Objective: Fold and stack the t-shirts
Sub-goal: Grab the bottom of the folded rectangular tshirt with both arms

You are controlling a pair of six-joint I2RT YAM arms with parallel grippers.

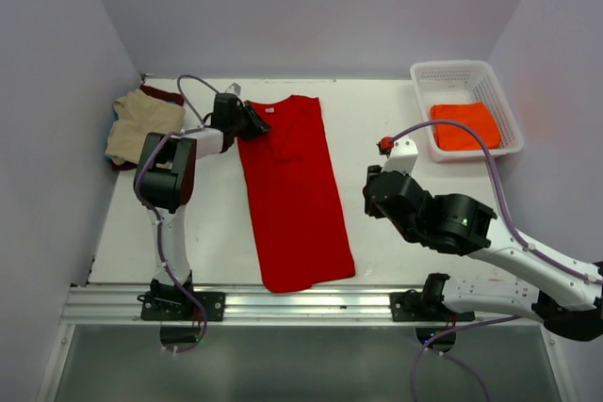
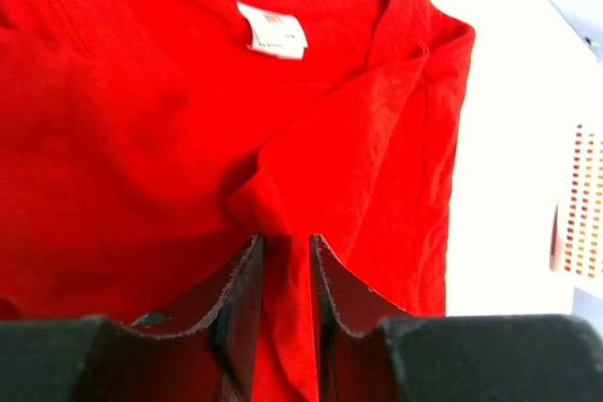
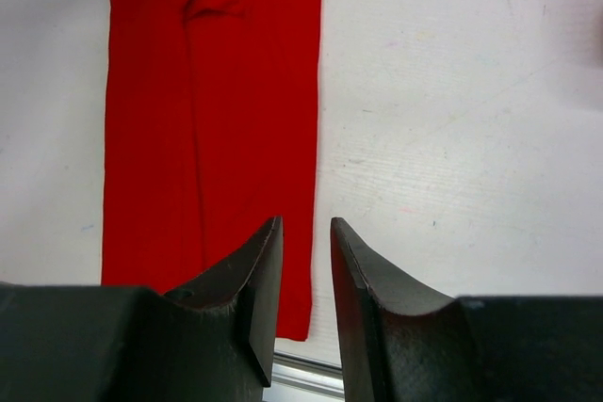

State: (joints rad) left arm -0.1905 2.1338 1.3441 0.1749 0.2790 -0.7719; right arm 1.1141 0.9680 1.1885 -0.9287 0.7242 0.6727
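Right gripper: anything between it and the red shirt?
Nothing visible. The right gripper hovers over bare table beside the red shirt's right edge, with no object between. The left gripper is closing on the cloth near the collar.

White table (image 1: 396, 110), white slotted basket (image 1: 497, 101) at far-right corner

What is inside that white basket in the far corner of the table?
Inside the white basket lies one folded orange t-shirt, seen from above in the top view. Whether anything lies beneath it cannot be seen, because the cloth covers most of the basket floor.
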